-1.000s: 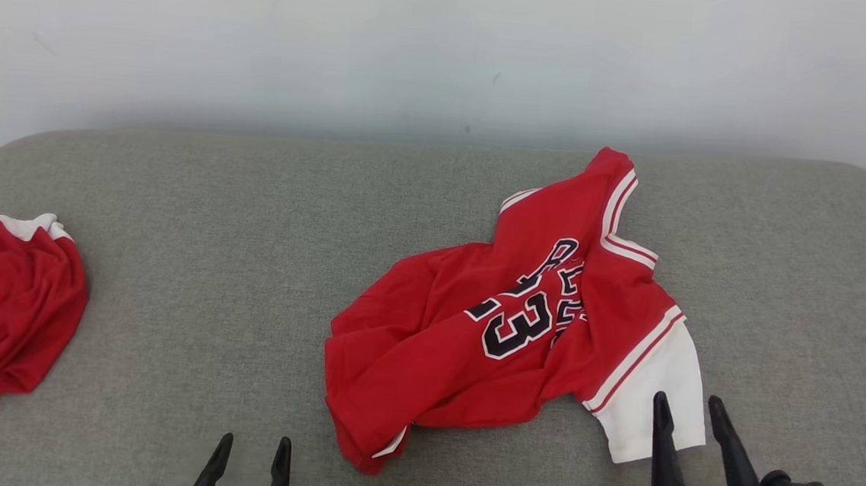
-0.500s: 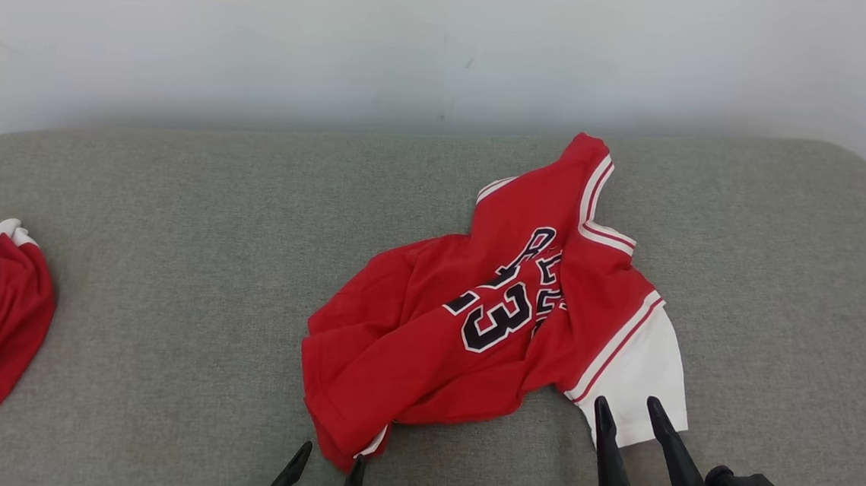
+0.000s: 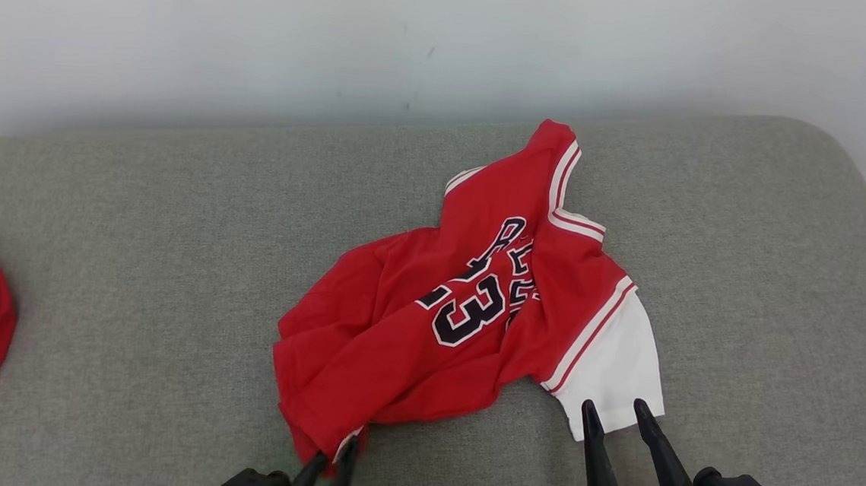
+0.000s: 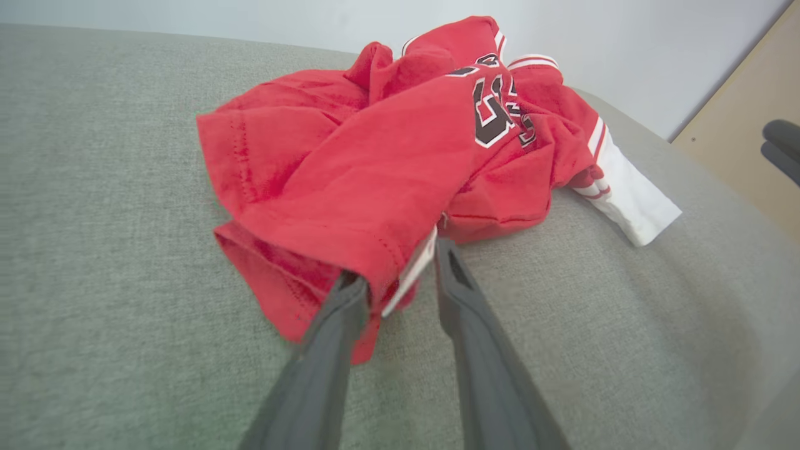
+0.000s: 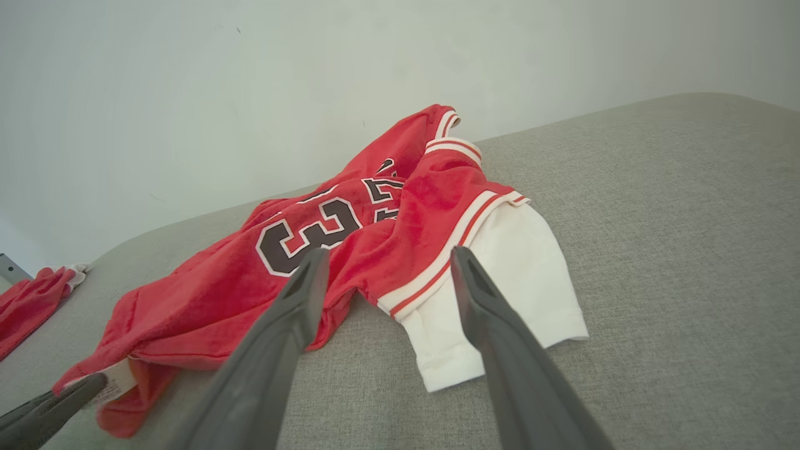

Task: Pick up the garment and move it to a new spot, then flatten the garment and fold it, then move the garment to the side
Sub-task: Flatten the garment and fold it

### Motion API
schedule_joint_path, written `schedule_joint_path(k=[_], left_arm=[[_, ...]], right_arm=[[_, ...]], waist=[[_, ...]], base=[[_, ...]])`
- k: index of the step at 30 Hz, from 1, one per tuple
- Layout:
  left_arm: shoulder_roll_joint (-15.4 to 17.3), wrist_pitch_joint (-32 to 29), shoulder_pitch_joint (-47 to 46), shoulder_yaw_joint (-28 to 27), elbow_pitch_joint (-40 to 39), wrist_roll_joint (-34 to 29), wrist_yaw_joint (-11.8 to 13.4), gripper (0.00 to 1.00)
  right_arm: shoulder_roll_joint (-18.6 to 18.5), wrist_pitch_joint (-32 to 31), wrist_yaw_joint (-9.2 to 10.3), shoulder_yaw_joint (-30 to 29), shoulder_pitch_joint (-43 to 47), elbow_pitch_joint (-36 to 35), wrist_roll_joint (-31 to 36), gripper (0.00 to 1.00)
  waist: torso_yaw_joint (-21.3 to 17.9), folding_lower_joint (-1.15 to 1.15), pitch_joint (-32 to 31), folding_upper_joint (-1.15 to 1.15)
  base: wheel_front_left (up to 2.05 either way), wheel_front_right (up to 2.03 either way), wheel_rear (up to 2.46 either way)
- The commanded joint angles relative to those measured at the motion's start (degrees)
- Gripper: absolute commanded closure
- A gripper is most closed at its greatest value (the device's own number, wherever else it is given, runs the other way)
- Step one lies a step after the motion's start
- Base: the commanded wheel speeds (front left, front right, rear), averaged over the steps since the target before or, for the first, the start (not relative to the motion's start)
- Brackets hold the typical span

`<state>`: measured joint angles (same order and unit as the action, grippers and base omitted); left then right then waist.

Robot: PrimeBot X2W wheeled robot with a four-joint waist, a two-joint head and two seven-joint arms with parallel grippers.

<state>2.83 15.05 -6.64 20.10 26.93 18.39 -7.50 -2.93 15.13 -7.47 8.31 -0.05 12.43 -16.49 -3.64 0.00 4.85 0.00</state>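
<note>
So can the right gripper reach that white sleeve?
Probably yes. The right gripper is open and poised at the near edge of the white sleeve, which lies flat on the sofa with nothing between them.

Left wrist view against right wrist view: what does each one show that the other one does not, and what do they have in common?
Left wrist view: a close look at the left gripper with its dark fingers on either side of the hem of the crumpled red jersey with number 23; a beige panel at the right edge.
Right wrist view: the right gripper, open, just short of the white sleeve; a second crumpled red garment far left.
Shared: the jersey, its sleeve, the grey fabric surface and the pale wall.
</note>
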Motion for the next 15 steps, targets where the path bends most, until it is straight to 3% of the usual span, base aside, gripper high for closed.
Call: schedule_joint_path(k=[1, 8, 15], left_arm=[[0.07, 0.19, -0.56, -0.06, -0.23, 0.66, 0.08, 1.00], [0.13, 0.19, 1.47, -3.05, -6.97, 1.33, 0.09, 1.00], [2.94, 0.19, 4.93, -3.94, -13.45, 0.52, 0.09, 1.00]], right_arm=[[0.08, 0.01, -0.04, 0.34, -0.15, 0.14, 0.36, 0.00], [0.08, 0.01, -0.04, 1.01, 1.29, 0.52, 0.60, 0.00], [0.07, 0.02, -0.04, 0.93, 1.76, 1.19, -0.05, 0.00]], waist=[[0.16, 0.00, -0.14, 0.00], [2.28, 0.00, -1.40, 0.00], [4.75, 0.00, -2.66, 0.00]], base=[[0.00, 0.00, 0.00], [0.00, 0.00, 0.00], [0.00, 0.00, 0.00]])
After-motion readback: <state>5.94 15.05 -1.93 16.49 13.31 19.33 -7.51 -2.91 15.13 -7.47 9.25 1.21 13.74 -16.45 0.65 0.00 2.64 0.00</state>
